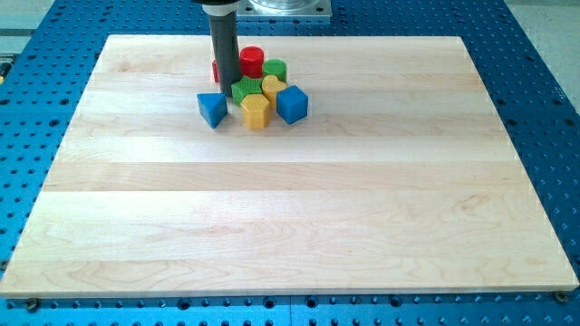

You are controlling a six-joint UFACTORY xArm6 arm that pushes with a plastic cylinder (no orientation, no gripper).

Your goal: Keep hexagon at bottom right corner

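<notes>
1. We read no brand, label or writing anywhere.
2. The yellow hexagon block (256, 110) sits in the cluster near the wooden board's (290, 217) top, left of centre, far from the bottom right corner.
3. Our tip (226, 90) stands just to the hexagon's upper left, between it and the blue block on the left (212, 108); we carry a bare dark rod, with no jaws to open or close.
4. Touching the hexagon: a green block (243, 91) and a second yellow block (271, 87); a blue cube (292, 103) stands just right of it, with a small gap.
5. Behind sit a red cylinder (252, 61), a green cylinder (275, 70) and a partly hidden red block (215, 70).
</notes>
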